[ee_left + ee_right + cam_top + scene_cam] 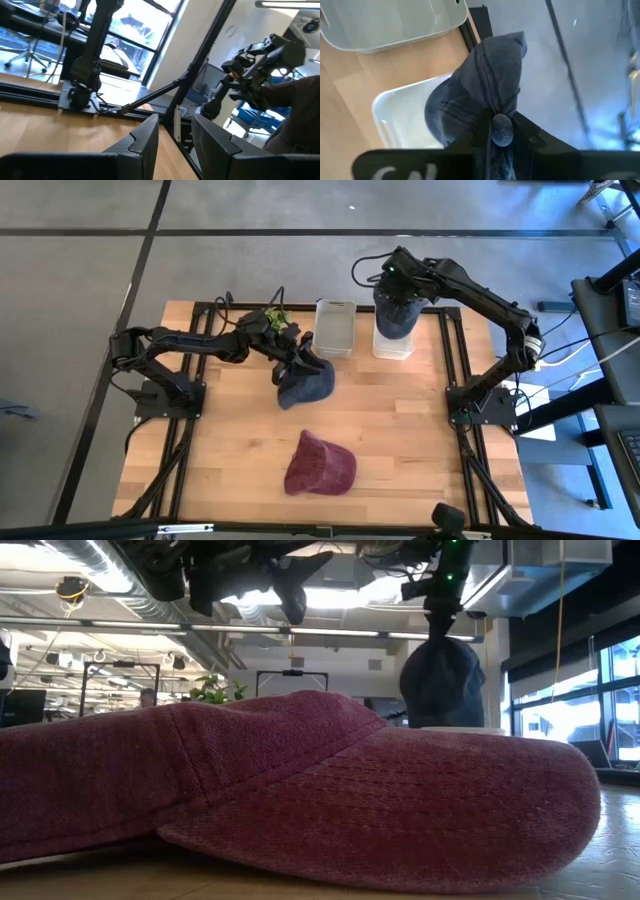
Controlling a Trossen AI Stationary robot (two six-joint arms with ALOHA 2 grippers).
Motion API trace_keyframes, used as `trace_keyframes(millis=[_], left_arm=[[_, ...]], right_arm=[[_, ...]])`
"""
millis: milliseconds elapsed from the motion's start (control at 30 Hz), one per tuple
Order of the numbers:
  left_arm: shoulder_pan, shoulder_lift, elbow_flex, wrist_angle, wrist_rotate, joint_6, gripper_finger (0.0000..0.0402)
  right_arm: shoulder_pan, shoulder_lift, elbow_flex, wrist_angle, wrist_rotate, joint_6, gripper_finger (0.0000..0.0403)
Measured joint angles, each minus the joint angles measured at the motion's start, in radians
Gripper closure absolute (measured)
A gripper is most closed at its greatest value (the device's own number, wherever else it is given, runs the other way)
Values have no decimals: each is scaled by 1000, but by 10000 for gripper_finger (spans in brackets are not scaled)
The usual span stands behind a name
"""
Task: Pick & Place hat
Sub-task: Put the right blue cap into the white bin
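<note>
Three hats show. A maroon cap [320,465] lies flat on the table near its near edge and fills the low view [300,790]. A dark blue hat [308,387] lies on the table's middle. My left gripper [300,352] [175,145] hovers open over that hat's far edge, pointing level toward the table's right, with nothing between its fingers. My right gripper [394,280] [501,131] is shut on a dark grey-blue hat [396,318] [441,680], which hangs over the right white bin [393,348] [390,112]. My right gripper pinches a gathered bunch of the dark hat's cloth [495,107] between its two fingers, coming from above and pointing down. The hat hangs below the fingers, lifted clear, over the right white bin's opening.
A second white bin [335,327] [385,25] stands left of the first at the table's far edge. Black frame rails [455,370] run along the table's left and right sides. Bare wood lies to the left and right of the maroon cap.
</note>
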Motion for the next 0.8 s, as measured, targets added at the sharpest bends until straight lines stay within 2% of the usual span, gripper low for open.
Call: trace_keyframes(millis=[367, 633, 800], left_arm=[[0, 0, 0, 1, -9, 1, 288], [-11, 0, 0, 0, -8, 1, 288], [-29, 0, 0, -1, -7, 1, 288]], right_arm=[[-45, -1, 6, -70, 34, 378, 357], [-111, 0, -5, -63, 26, 503, 357], [-128, 0, -5, -34, -18, 553, 357]])
